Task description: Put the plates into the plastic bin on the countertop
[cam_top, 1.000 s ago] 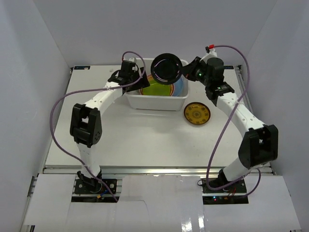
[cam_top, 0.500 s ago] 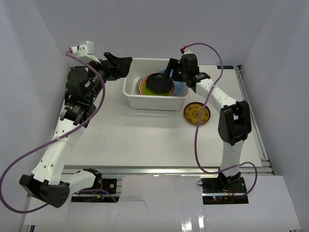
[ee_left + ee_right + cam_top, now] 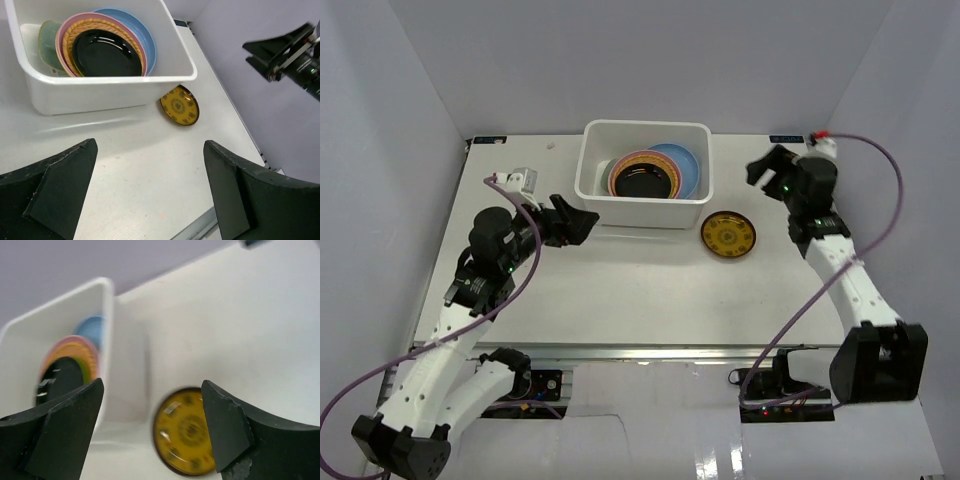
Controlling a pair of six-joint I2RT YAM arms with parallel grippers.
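One yellow-patterned round black plastic plate (image 3: 728, 234) outside white plastic bin (image 3: 645, 208) | our left claw (image 3: 586, 222), right claw (image 3: 766, 163) gape empty for it

No writing can be read (the yellow plate (image 3: 728, 234) bears only a pattern).

Looks like a robotics lab test cell: plain white panels (image 3: 390, 120) boxing in a white table (image 3: 620, 290), metal rail (image 3: 640, 351) at 6 o'clock, cabled left arm (image 3: 445, 330) and right arm (image 3: 850, 280) mounted there.
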